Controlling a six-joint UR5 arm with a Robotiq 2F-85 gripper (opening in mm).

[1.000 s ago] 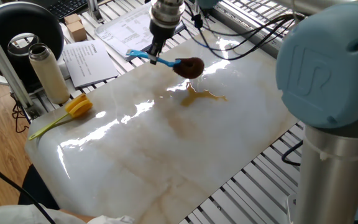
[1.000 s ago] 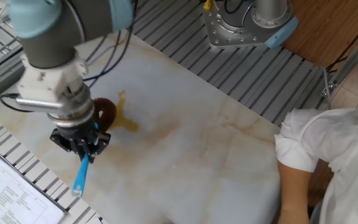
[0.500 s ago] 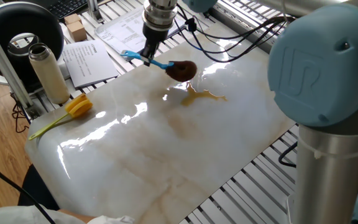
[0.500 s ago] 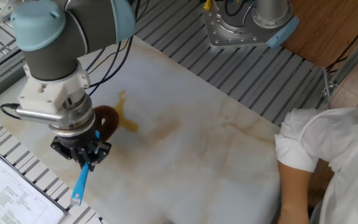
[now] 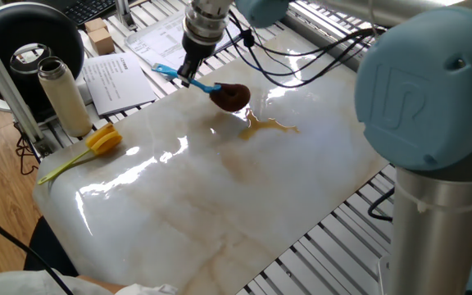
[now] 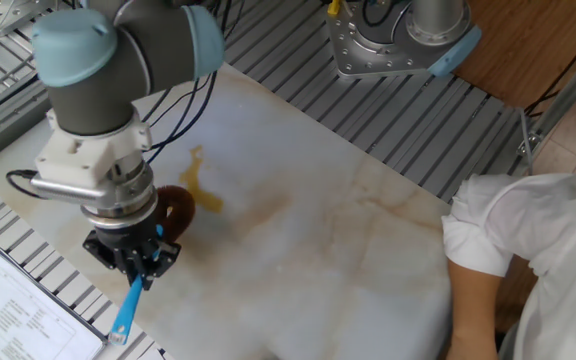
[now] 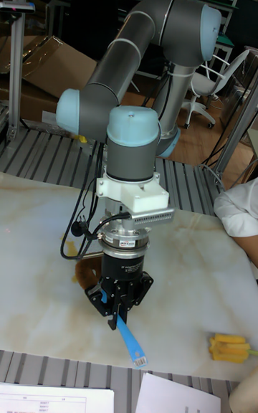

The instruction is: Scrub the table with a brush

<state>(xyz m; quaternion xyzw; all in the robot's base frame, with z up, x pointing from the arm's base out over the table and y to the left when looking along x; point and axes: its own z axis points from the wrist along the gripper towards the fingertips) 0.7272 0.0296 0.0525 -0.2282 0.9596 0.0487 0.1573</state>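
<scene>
Since one second ago, the two-finger black gripper (image 5: 186, 76) and the small brush with thin bright-blue plastic handle and round brown fuzzy head (image 5: 220, 91) have shifted away from the small amber liquid stain (image 5: 262, 125), toward the table edge nearest the printed paper sheets (image 5: 115, 80). In both fixed views the brown head then sat at the stain's near end; it now lies just beside it, with a strip of bare surface between them.

Gripper state: clenched on the blue handle at about mid-length. In the other fixed view the handle (image 6: 125, 312) projects below the gripper (image 6: 135, 268), and its free end overhangs the table edge. In the tall fixed view the gripper (image 7: 117, 310) points down at a slight tilt, and the handle (image 7: 130, 345) slopes out from the jaws.

Brush position: the brown head (image 6: 174, 205) is low over or on the large glossy white-beige marble-patterned table slab (image 5: 220, 197); contact cannot be confirmed. It lies between the stain (image 6: 201, 187) and the gripper.

Other items relative to the stain: a yellow sponge brush with green handle (image 5: 88, 149) lies well apart, near the table corner. A beige cylindrical flask (image 5: 64, 97) stands beyond the sponge brush, off the slab.
</scene>
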